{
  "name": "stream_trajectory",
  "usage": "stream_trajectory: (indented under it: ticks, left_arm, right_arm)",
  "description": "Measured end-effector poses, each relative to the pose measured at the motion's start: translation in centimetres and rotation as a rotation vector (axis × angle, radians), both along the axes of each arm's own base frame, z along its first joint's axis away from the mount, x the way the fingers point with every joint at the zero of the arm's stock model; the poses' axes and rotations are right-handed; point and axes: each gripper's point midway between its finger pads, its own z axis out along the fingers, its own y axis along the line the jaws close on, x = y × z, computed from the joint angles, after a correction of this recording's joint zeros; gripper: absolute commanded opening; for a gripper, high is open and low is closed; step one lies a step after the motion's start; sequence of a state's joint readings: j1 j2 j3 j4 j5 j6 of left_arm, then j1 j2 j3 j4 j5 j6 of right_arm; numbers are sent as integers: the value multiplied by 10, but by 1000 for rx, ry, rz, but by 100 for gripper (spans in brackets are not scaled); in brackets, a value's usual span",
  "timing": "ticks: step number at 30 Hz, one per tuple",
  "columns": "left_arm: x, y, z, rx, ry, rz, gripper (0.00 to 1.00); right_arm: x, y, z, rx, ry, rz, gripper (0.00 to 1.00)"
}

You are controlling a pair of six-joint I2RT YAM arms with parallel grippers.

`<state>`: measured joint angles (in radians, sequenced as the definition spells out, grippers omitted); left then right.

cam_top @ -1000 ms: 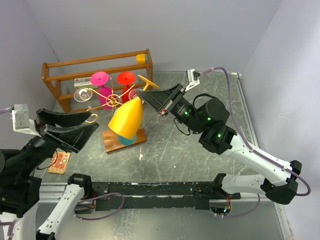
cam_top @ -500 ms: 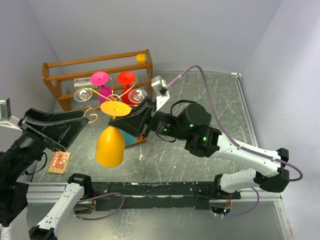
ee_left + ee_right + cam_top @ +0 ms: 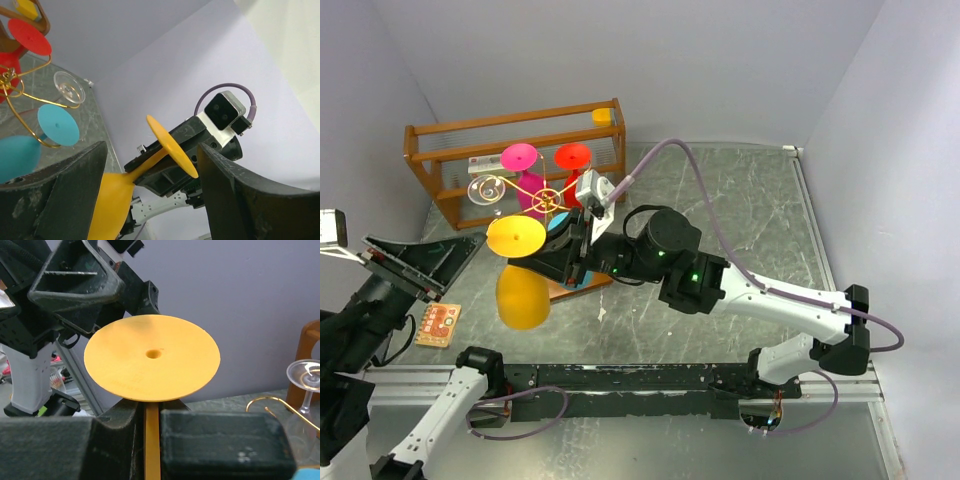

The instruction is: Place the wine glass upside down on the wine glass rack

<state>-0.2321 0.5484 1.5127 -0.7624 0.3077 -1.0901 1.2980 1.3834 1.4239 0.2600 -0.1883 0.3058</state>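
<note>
The yellow wine glass (image 3: 523,295) hangs upside down, its foot (image 3: 516,236) on top, in the air left of the wine glass rack (image 3: 546,196). My right gripper (image 3: 563,262) is shut on its stem (image 3: 152,440), just under the round foot (image 3: 152,357). The gold wire rack on its wooden base (image 3: 582,286) carries pink (image 3: 520,156), red (image 3: 573,155), clear (image 3: 486,188) and teal glasses. My left gripper (image 3: 415,265) stands open to the left, apart from the glass. In its wrist view the yellow bowl (image 3: 112,200) shows beyond its wide fingers (image 3: 65,195).
An orange-brown wooden crate (image 3: 510,128) stands behind the rack at the back left. A small orange notebook lies near the left arm. The side walls close in at left and right. A clear glass (image 3: 306,375) on a gold arm (image 3: 270,402) is near my right gripper.
My right arm has swung left from the rack, turning the yellow glass bowl-down. My left gripper has drawn back to the left and opened wider.
</note>
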Motion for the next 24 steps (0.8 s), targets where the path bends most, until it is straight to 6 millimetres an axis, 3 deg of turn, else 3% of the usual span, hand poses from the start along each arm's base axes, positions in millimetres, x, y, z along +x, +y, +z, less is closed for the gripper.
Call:
stream_trajectory:
  ticks: [6, 11, 17, 24]
  left_arm:
    - [-2, 5, -9, -43, 38, 12, 70]
    - [-1, 10, -13, -40, 80, 45, 64]
    - [1, 15, -18, -48, 111, 67, 42]
    - [0, 15, -24, -73, 142, 57, 25]
  right_arm:
    - [-3, 15, 2, 6, -54, 34, 0]
    - [-4, 28, -12, -20, -55, 65, 0]
    - [-6, 37, -22, -40, -58, 91, 0]
    - [-7, 41, -22, -51, -75, 100, 0]
